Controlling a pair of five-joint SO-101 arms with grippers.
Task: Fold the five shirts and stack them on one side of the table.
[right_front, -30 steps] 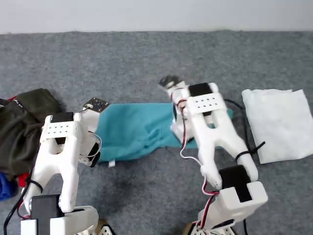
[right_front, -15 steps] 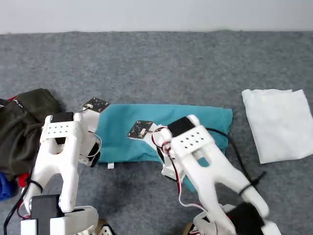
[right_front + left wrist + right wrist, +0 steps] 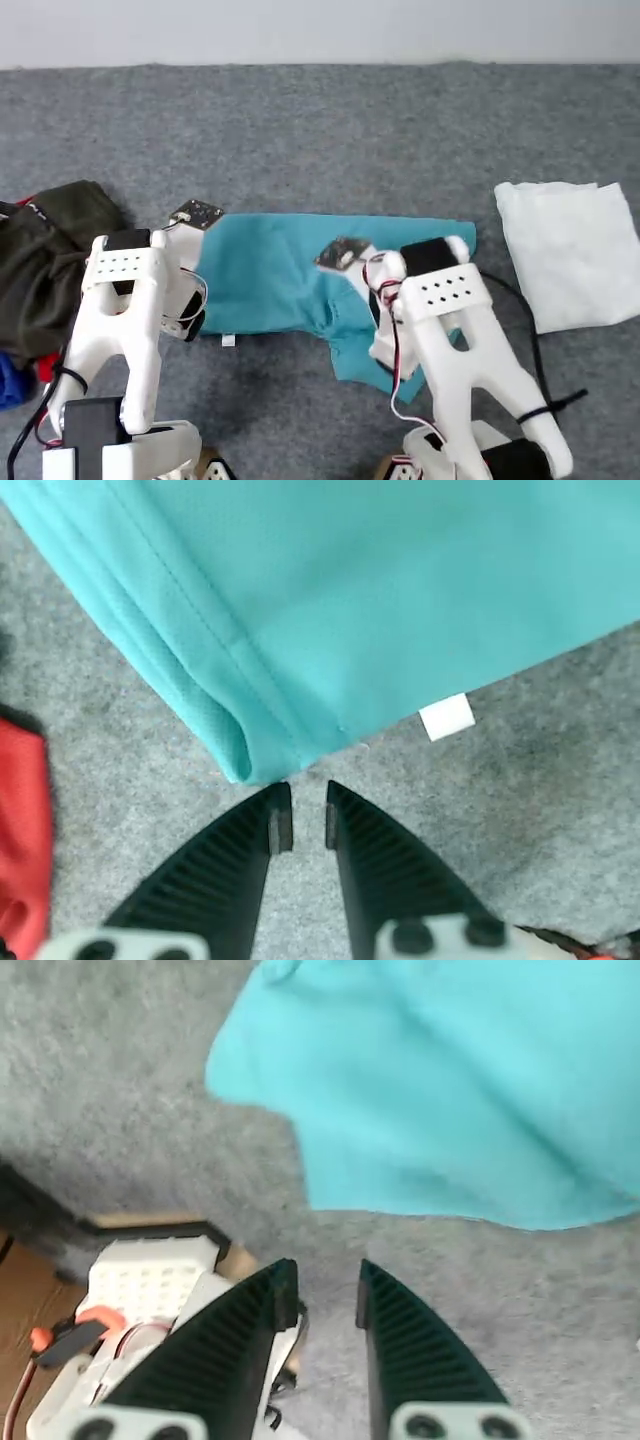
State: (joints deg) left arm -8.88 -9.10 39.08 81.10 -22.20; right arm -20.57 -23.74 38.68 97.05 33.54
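Left jaws narrowly parted beside teal shirt (image 3: 400, 580) corner, right jaws seemingly empty

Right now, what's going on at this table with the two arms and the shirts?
Two arms are folding a teal shirt on the table. The left gripper sits at the shirt's corner, slightly open, gripping nothing. The right gripper is by its near edge, open and empty. A folded white shirt lies on the right, a pile of dark clothes on the left.

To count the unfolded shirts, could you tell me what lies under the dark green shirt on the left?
Blue cloth and red cloth peek out beneath the dark green shirt; the rest is covered, so I cannot count them.
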